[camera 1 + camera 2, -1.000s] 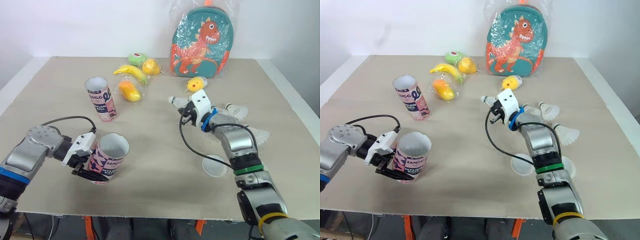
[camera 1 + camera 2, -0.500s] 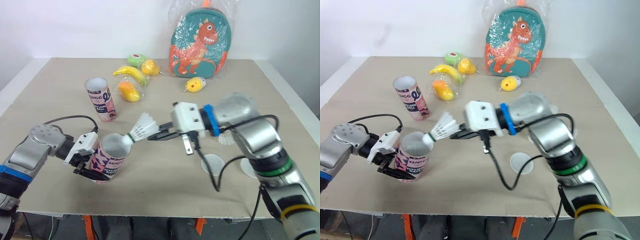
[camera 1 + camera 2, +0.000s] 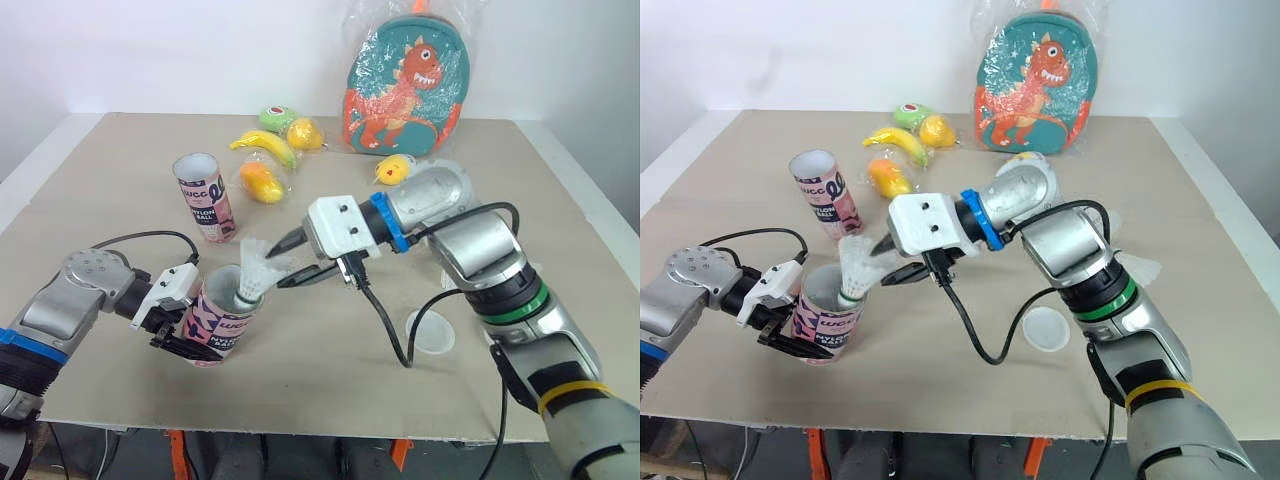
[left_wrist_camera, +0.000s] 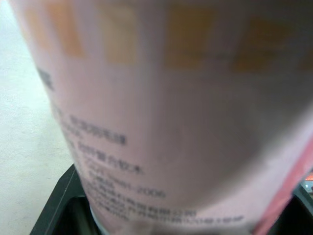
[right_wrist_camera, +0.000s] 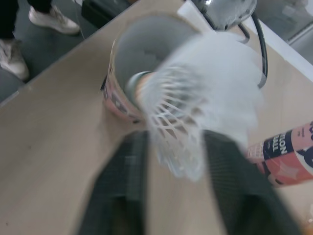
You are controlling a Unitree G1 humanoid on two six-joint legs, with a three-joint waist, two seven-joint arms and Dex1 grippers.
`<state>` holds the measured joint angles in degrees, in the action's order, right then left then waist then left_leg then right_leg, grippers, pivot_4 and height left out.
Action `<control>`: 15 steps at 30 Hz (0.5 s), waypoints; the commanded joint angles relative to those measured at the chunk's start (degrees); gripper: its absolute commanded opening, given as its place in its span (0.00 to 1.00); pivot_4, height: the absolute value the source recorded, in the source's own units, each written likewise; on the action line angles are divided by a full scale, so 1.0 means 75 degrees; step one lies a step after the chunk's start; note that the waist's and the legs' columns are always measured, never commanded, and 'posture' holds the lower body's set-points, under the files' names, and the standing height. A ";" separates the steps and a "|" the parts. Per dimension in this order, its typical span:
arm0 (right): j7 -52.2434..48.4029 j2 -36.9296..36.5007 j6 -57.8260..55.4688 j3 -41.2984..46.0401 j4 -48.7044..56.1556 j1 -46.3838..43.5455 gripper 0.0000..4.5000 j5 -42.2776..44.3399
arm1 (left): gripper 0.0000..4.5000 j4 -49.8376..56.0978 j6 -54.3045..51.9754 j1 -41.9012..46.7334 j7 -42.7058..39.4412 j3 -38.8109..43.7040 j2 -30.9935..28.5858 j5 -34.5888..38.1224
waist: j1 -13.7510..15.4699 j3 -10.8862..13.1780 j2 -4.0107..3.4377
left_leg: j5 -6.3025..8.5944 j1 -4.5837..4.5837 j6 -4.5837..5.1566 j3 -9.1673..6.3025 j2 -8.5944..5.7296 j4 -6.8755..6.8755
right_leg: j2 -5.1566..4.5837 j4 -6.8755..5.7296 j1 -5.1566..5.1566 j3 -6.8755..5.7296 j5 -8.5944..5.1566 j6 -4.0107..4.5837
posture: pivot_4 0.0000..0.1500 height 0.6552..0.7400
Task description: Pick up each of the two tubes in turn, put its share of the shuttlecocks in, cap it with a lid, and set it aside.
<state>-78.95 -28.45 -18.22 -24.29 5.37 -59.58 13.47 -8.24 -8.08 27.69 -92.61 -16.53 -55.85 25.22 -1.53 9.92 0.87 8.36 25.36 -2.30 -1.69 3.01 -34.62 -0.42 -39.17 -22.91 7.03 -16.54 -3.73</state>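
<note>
Pink tube (image 3: 215,322) sits tilted at the near left of the table (image 3: 110,190), with my left gripper (image 3: 183,330) clamped around its lower wall. A shuttlecock (image 3: 255,270) stands cork-down in its mouth with the feathers poking out. It is just off the tips of my right gripper (image 3: 281,267), whose fingers are partly open and grasp nothing.

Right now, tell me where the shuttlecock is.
In the left eye view, the shuttlecock sits cork-down in the mouth of the tube gripped by the left tool, front left.
</note>
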 commanded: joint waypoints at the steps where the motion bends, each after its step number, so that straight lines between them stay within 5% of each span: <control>1: -0.0149 -0.0056 -0.0687 0.0735 0.0395 -0.0158 0.65 0.0887 | 0.65 0.0088 -0.0030 -0.0128 0.0015 -0.0240 0.0023 -0.0075 | 0.0000 0.0000 0.0000 | 0.0000 0.0000 0.0000 -0.0001 0.0000 0.0000 | 0.0000 0.0000 0.0001 0.0000 0.0000 0.0000 | 1.00 1.00; 9: 0.1164 -0.0911 -0.1952 0.2409 0.1552 0.1441 0.65 0.1753 | 0.65 0.0109 0.0067 -0.0119 0.0015 -0.0376 -0.0007 -0.0044 | 0.0019 -0.0002 0.0004 | 0.0001 0.0000 -0.0001 -0.0005 -0.0003 0.0007 | -0.0001 0.0002 0.0004 -0.0001 0.0001 0.0015 | 1.00 1.00; 15: 0.3279 -0.1206 -0.3292 0.5247 0.3622 0.5721 0.65 0.2235 | 0.65 0.0103 0.0047 0.0049 0.0015 -0.0608 0.0031 0.0038 | 0.0090 -0.0013 0.0015 | 0.0015 0.0023 -0.0013 -0.0018 -0.0012 0.0013 | -0.0008 0.0018 0.0029 -0.0026 -0.0019 0.0018 | 1.00 1.00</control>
<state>-58.87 -36.93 -40.43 8.23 26.39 -22.17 28.61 -7.41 -7.56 28.42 -92.55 -18.26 -55.89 25.84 -0.85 9.82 0.99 8.49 25.53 -2.42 -1.80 2.93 -34.58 -0.50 -39.11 -22.68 6.84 -16.81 -3.60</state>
